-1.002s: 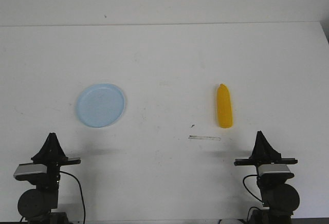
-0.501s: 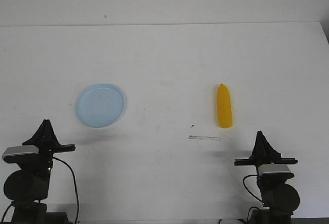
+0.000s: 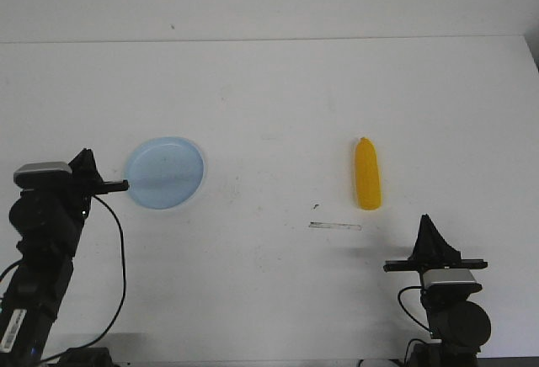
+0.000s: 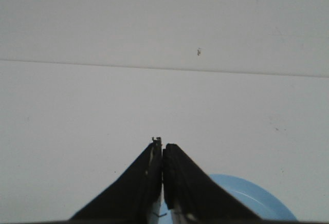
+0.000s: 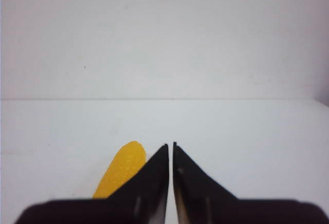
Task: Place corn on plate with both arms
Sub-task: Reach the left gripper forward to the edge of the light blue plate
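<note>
The yellow-orange corn (image 3: 367, 174) lies on the white table at the right, its pointed end away from me. The pale blue plate (image 3: 166, 172) sits at the left, empty. My left gripper (image 3: 84, 156) is raised just left of the plate's rim, jaws shut and empty. In the left wrist view the shut gripper (image 4: 162, 145) hides part of the plate (image 4: 254, 198). My right gripper (image 3: 426, 220) is low near the front edge, a little right of and nearer than the corn, shut and empty. In the right wrist view the gripper (image 5: 170, 145) has the corn (image 5: 121, 168) beside it.
A thin pale strip (image 3: 335, 226) and a small dark speck (image 3: 315, 206) lie on the table just in front of the corn. The table's far edge (image 3: 269, 40) meets a plain wall. A black cable (image 3: 120, 249) hangs from the left arm.
My left arm has risen and moved forward, from the front edge up to the plate's left rim. The right arm, corn and plate have not moved.
</note>
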{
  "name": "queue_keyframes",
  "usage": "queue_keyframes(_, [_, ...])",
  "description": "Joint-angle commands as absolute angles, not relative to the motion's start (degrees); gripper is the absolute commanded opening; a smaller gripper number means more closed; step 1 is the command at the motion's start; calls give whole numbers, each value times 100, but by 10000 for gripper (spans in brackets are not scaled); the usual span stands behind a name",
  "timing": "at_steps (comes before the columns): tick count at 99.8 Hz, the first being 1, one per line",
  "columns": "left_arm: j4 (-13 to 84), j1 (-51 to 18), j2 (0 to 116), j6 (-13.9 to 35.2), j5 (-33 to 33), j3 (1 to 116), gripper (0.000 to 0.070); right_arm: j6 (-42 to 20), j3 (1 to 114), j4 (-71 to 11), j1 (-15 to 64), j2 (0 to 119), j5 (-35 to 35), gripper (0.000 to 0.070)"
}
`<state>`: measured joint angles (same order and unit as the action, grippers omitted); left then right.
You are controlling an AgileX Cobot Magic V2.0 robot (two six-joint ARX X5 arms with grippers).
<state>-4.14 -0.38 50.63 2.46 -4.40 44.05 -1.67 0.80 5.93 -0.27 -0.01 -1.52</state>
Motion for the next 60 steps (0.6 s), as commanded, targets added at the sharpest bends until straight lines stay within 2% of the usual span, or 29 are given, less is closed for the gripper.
queue_keyframes(1, [-220,1,5395,222,-425,4807,1,-139,73,642,-12,8,-152,13])
queue_keyframes(15, [1000,43,6152,366,-423,5666,1,-139,73,642,-12,8,-152,13])
queue_keyframes(32, [2167,252,7050,1444,-419,6549,1,-139,73,642,-12,8,-152,13])
queue_keyframes(41, [2810,355,7485,1704,-346,6947,1,-139,73,642,-12,8,-152,13])
queue_keyframes(51, [3402,563,7950,1702,10,7279,1,-139,73,642,-12,8,-150,13])
queue_keyframes(60, [3712,773,8315,1702,716,7428,1,-139,73,642,-12,8,-152,13])
